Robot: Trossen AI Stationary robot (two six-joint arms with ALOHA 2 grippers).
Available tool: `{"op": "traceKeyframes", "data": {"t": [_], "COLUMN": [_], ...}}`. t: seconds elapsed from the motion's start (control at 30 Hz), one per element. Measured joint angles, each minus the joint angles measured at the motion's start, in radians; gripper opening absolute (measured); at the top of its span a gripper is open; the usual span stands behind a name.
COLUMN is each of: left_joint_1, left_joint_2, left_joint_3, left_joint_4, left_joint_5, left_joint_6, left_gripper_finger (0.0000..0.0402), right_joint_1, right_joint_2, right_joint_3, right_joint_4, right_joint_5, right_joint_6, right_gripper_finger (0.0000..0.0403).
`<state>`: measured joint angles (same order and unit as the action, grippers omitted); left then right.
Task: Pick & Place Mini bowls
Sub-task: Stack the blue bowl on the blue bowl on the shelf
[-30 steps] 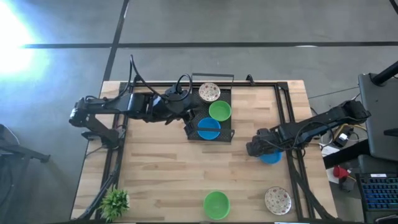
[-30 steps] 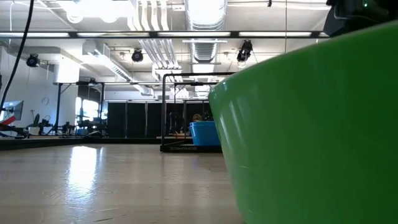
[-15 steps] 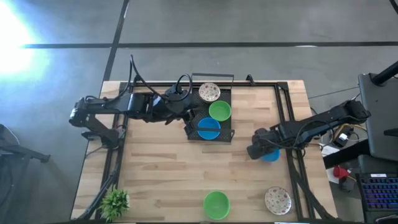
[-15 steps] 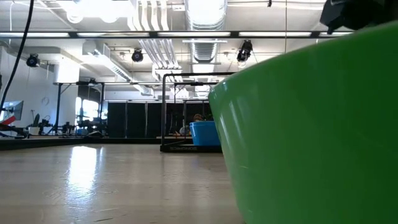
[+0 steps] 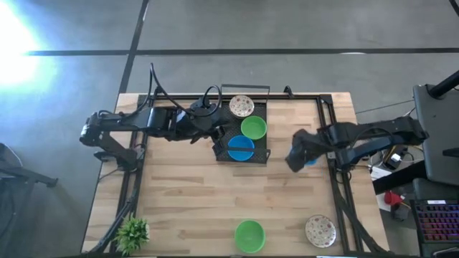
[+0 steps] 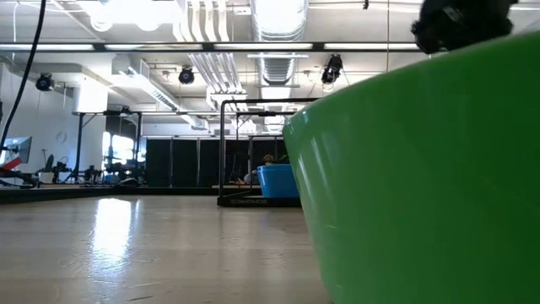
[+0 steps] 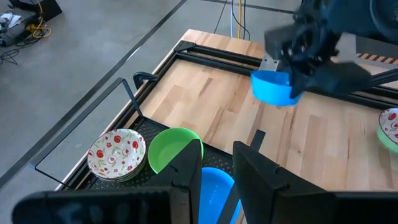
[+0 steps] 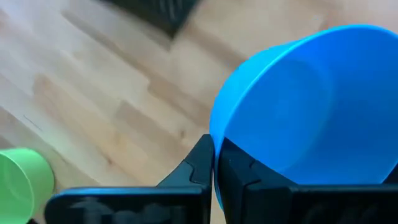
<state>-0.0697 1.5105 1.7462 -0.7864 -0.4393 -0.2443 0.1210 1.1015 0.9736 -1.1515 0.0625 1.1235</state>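
In the high view a black tray (image 5: 259,156) holds a white floral bowl (image 5: 242,107), a green bowl (image 5: 253,127) and a blue bowl (image 5: 241,147). My left gripper (image 5: 217,142) hovers open at the tray's left side, high above the table. My right gripper (image 5: 297,159) is right of the tray, shut on another blue bowl (image 5: 310,160) held above the table. A green bowl (image 5: 249,235) and a floral bowl (image 5: 320,231) stand near the near edge. The green one (image 6: 422,186) fills the low view. My right gripper holds the blue bowl by its rim (image 8: 216,134), pinched with one finger (image 8: 200,163) outside the wall and the other (image 8: 244,173) inside. In the left wrist view the fingers come from above, and the bowl (image 7: 273,87) hangs tilted below them, lifted clear of the table.
A small potted plant (image 5: 133,233) stands at the near left corner. Black frame rails (image 5: 332,129) run along the table's sides. Bare wood (image 5: 193,193) lies between the tray and the near bowls. A desk with a keyboard (image 5: 437,222) is beyond the right edge.
My right gripper has risen with the blue bowl, lifting it off the table, and has moved toward the far edge, level with the tray.
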Motion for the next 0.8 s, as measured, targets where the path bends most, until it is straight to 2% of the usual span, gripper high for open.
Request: {"op": "traceKeyframes", "data": {"t": [0.13, 0.37, 0.6, 0.73, 0.8], "left_joint_1": [0.000, 0.000, 0.000, 0.000, 0.000], "left_joint_2": [0.000, 0.000, 0.000, 0.000, 0.000], "left_joint_3": [0.000, 0.000, 0.000, 0.000, 0.000], "left_joint_4": [0.000, 0.000, 0.000, 0.000, 0.000], "left_joint_5": [0.000, 0.000, -0.003, -0.005, -0.006], "left_joint_6": [0.000, 0.000, -0.019, -0.038, -0.045], "left_gripper_finger": [0.0085, 0.0085, 0.0085, 0.0085, 0.0085], "right_joint_1": [-0.092, -0.292, -0.429, -0.466, -0.468], "right_joint_2": [0.000, 0.044, 0.212, 0.322, 0.369], "right_joint_3": [0.079, 0.211, 0.385, 0.491, 0.539], "right_joint_4": [-0.015, -0.013, -0.013, -0.013, -0.012], "right_joint_5": [0.029, 0.002, -0.072, -0.130, -0.145], "right_joint_6": [-0.175, -0.548, -0.913, -0.956, -1.037], "right_gripper_finger": [0.0008, 0.0008, 0.0008, 0.0008, 0.0008]}}
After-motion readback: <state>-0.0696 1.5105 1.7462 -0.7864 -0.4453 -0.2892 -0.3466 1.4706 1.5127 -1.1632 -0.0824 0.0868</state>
